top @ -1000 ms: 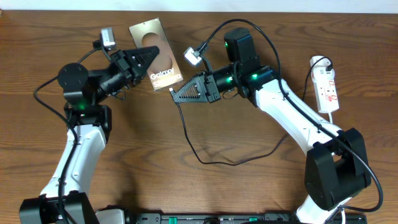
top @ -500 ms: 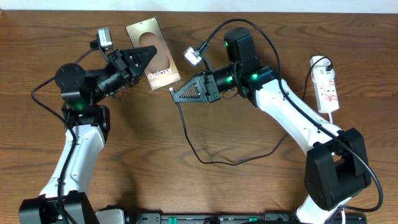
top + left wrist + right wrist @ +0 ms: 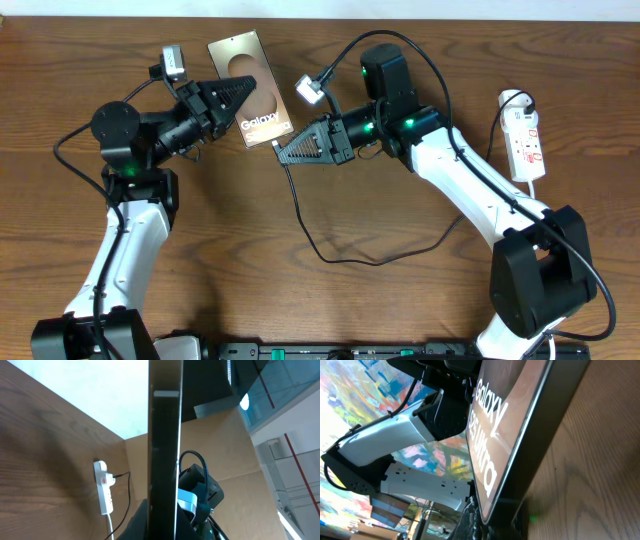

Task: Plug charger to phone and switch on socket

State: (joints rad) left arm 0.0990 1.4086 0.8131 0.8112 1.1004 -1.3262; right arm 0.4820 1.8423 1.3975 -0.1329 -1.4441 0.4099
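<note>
The phone (image 3: 252, 85), bronze-grey with "Galaxy" on it, is held tilted above the table by my left gripper (image 3: 226, 100), which is shut on its left edge. In the left wrist view the phone (image 3: 165, 445) shows edge-on as a dark bar between the jaws (image 3: 165, 527). My right gripper (image 3: 284, 150) is shut on the charger's plug end, right at the phone's lower edge. The black cable (image 3: 312, 238) loops across the table towards the right. In the right wrist view the phone (image 3: 500, 435) fills the middle of the frame above the jaws (image 3: 492, 527); the plug tip is hidden.
The white power strip (image 3: 525, 135) lies at the far right with a black plug at its far end and its white cord trailing down. It also shows in the left wrist view (image 3: 103, 487). Wooden table all round.
My left gripper with the phone swung slightly left, then came back right. My right gripper has stayed at the phone's lower edge.
</note>
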